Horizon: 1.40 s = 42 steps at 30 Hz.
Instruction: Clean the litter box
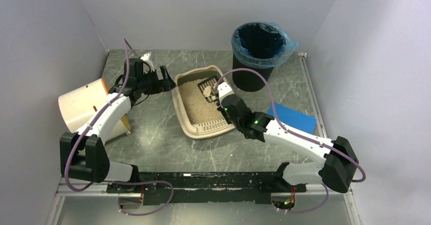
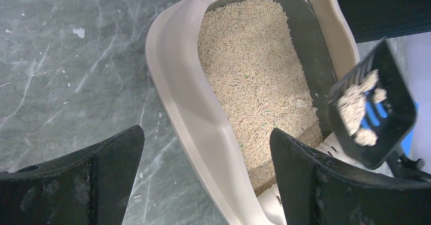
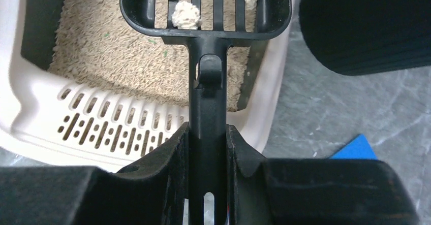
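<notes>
The litter box sits mid-table between the two arms, its slotted grate lip at the near end and tan litter filling the tray behind it. The black bin with a blue liner stands just beyond its far right corner. The right gripper is clamped on the handle of a black slotted scoop, and the wrist view shows both fingers pressed against the handle's sides. The scoop head is held over the far right part of the box, close to the bin, and carries a few pale clumps of litter. From the left wrist the scoop looks tilted, with clumps gathered in its pan, above the box's right edge. The left gripper hangs by the far left corner of the box with jaws spread wide and nothing between them. Its wrist view looks down past both fingers at the box's left rim and the litter. A cream drum lies on its side at the table's left edge, beside the left arm. A flat blue sheet lies on the right, partly under the right arm.
</notes>
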{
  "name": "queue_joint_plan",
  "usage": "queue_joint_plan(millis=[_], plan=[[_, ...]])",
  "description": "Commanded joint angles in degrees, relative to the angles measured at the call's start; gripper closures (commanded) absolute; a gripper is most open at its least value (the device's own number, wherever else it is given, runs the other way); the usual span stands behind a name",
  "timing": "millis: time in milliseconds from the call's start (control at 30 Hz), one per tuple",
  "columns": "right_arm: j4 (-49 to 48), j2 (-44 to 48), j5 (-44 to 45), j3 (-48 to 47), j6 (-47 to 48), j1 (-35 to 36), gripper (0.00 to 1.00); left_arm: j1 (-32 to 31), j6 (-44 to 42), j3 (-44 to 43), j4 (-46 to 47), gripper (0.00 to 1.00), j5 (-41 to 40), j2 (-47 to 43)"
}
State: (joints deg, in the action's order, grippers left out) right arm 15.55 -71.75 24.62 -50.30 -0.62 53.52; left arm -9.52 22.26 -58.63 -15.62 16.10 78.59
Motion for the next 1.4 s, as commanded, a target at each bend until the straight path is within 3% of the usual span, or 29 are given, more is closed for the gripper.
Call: queue_joint_plan(millis=[0,133,233,333,433,533,633,733,833,933,1033,1133,1233,1367], plan=[[1.0,-0.3,3.9,-2.5,-0.7,0.4,1.0,0.5,-0.6,0.7,2.3,0.02,0.0,-1.5],[-1.6,1.0,2.1,-0.8,0.1,0.7,1.0,0.5,-0.7,0.2,1.8,0.02,0.3,-0.9],[0.9,0.1,5.8,-1.7,-0.3,1.2,1.0,0.5,-0.6,0.4,2.0,0.02,0.2,-1.2],[-2.4,2.4,0.5,-0.2,0.1,0.2,1.0,0.5,-0.5,0.6,2.4,0.02,0.2,-1.3],[1.9,-0.6,5.3,-2.7,-0.5,1.3,1.0,0.5,-0.6,0.2,1.9,0.02,0.3,-0.9],[-3.4,2.7,-1.4,-0.7,0.1,0.0,1.0,0.5,-0.5,0.7,2.4,0.02,0.4,-1.1],[1.9,-2.0,6.7,-4.1,0.1,2.3,1.0,0.4,-0.7,0.4,1.9,0.02,0.3,-0.8],[-2.3,1.0,-0.9,-1.8,0.1,0.2,1.0,0.4,-0.7,0.6,2.2,0.02,0.5,-1.0],[2.2,-2.2,4.6,-4.3,-0.3,2.7,1.0,0.4,-0.6,0.5,1.9,0.02,0.6,-0.7],[-2.7,1.3,-0.3,-1.4,0.0,0.2,1.0,0.4,-0.3,0.9,2.6,0.02,0.7,-0.9],[2.4,-1.6,6.9,-4.2,0.0,2.8,1.0,0.3,-0.3,0.7,2.4,0.02,0.9,-0.7],[-1.8,0.6,-3.1,-2.3,1.4,0.2,1.0,0.3,0.0,1.0,2.9,0.02,1.1,-0.7],[4.9,-3.8,3.6,-6.3,-1.0,2.9,1.0,0.3,-0.1,0.7,2.5,0.02,1.2,-0.6],[0.9,-0.8,-1.1,-4.8,-1.0,0.9,1.0,0.3,0.0,1.3,3.1,0.02,1.2,-0.9]])
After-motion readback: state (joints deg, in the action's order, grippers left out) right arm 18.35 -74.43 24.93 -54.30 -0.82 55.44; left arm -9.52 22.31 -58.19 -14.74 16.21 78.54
